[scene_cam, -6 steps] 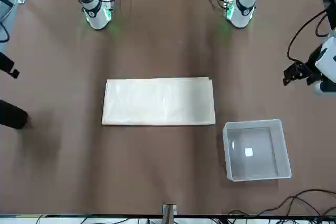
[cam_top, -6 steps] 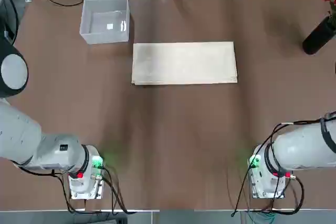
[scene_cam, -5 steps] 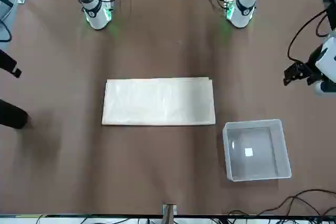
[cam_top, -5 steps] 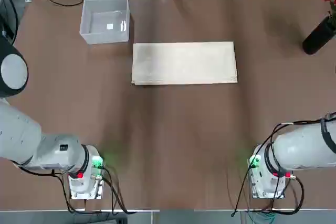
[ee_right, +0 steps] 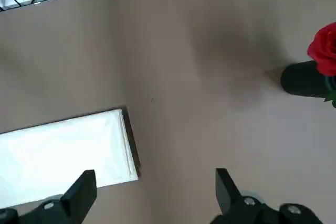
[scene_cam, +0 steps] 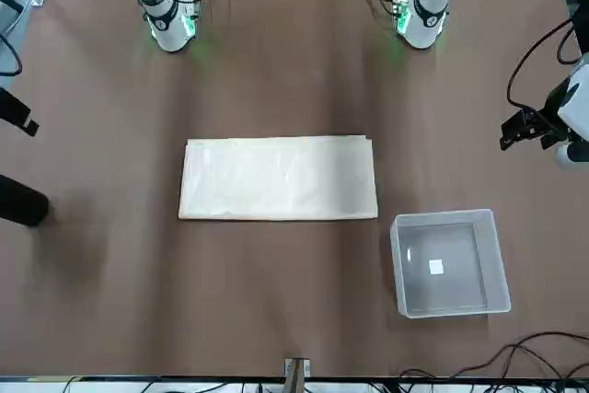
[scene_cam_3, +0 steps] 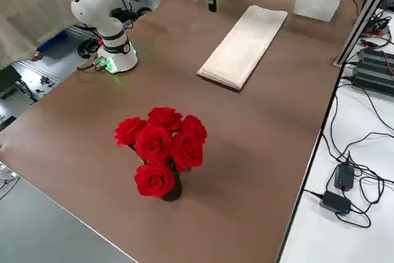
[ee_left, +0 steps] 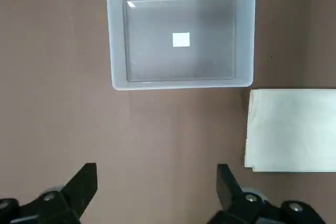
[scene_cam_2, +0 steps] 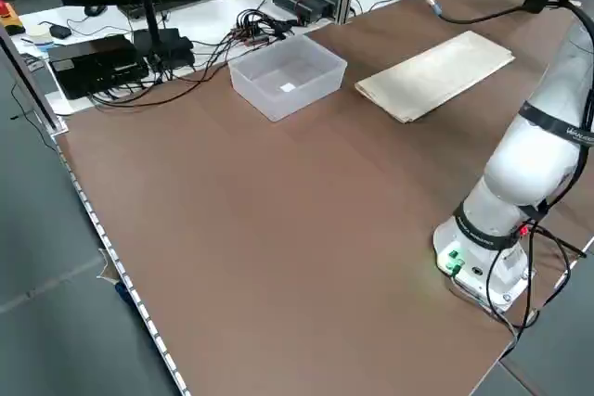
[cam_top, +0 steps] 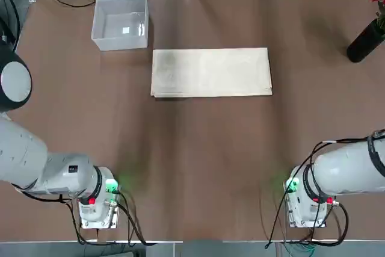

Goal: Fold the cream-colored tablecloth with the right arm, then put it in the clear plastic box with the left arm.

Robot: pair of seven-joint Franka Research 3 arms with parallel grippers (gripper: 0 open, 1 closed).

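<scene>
Cream fabric tablecloth [cam_top: 210,72] mid-desk, wider than clear plastic box [cam_top: 120,22] near far left corner. Both grippers [ee_left: 155,192] [ee_right: 152,192] aloft, wide, empty. Risk: layers slipping mid-fold, overhanging box.

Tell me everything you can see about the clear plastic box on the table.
The clear plastic box is a small, squarish translucent bin with whitish walls and rounded corners. It stands upright and open-topped on the brown table, holding nothing; a small white square shows on its see-through bottom. It sits apart from the cream-colored tablecloth, off one corner, and neither tool touches it.
</scene>
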